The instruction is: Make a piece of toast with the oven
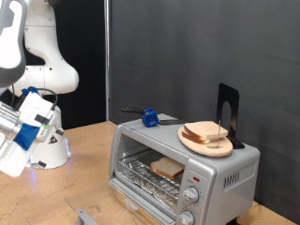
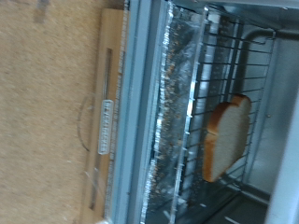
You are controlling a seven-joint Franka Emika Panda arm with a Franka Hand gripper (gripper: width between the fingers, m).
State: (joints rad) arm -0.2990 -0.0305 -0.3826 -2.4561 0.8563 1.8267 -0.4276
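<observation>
The silver oven stands at the exterior view's right with its glass door folded down and open. One piece of toast lies on the wire rack inside. In the wrist view the same slice lies on the rack, past the open door's handle. My gripper hangs at the exterior view's far left, above the table and well away from the oven's front. Its fingers do not show in the wrist view, and nothing shows between them.
A round wooden plate with more bread slices sits on the oven's top, next to a black stand. A blue-handled tool lies to the left of it. The knobs run down the oven's front. The white robot base stands on the wooden table.
</observation>
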